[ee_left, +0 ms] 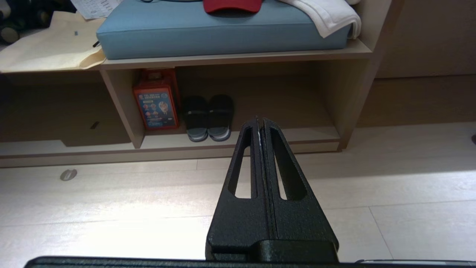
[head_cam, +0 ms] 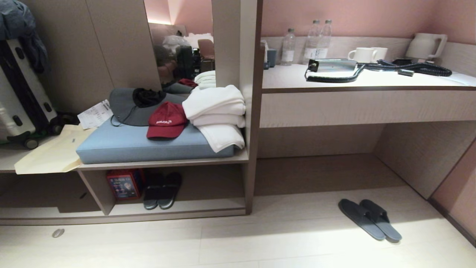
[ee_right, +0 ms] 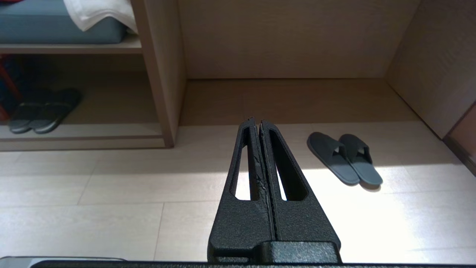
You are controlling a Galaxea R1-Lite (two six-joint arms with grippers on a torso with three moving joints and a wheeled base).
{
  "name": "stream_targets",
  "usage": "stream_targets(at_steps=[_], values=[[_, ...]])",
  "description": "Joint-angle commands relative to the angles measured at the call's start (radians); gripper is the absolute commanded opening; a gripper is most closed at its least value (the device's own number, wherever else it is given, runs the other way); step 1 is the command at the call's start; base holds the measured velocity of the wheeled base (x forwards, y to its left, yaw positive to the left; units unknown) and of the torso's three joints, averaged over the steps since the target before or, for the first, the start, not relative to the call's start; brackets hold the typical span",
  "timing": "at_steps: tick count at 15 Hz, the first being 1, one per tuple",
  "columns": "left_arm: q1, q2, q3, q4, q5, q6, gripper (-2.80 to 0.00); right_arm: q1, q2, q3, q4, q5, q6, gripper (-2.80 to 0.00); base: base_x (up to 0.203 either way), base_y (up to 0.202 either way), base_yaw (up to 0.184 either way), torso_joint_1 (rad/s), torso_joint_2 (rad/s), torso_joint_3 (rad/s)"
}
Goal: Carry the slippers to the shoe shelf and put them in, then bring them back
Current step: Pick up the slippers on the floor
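On pale floor: slippers.

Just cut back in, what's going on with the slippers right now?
Nothing is being handled yet. The slippers lie side by side on the floor in front of the recess under the desk, untouched. The shoe shelf already holds a darker pair next to a red box. The left claw and the right claw are both shut and empty, hanging above the floor, clear of the slippers.
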Motion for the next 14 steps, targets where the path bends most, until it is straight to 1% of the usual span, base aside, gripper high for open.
stream_targets(at_steps=[1, 6, 8, 14], values=[[0.000, 0.000, 0.001, 0.000, 0.000, 0.000, -2.80, 0.000, 0.000, 0.000, -0.001, 0.000, 0.000, -2.80, 0.195, 0.000, -0.001, 0.000, 0.00, 0.002], [0.000, 0.000, 0.002, 0.000, 0.000, 0.000, -2.80, 0.000, 0.001, 0.000, 0.000, 0.000, -0.001, -2.80, 0.195, 0.000, -0.001, 0.003, 0.01, 0.003], [0.000, 0.000, 0.000, 0.000, 0.000, -0.002, -2.80, 0.000, 0.001, 0.000, 0.000, 0.001, -0.002, -2.80, 0.133, 0.000, 0.002, 0.003, 0.00, 0.001], [0.000, 0.000, 0.000, 0.000, 0.000, 0.000, -2.80, 0.000, 0.001, 0.000, 0.000, 0.001, -0.002, -2.80, 0.000, 0.000, 0.000, 0.000, 0.00, 0.000]])
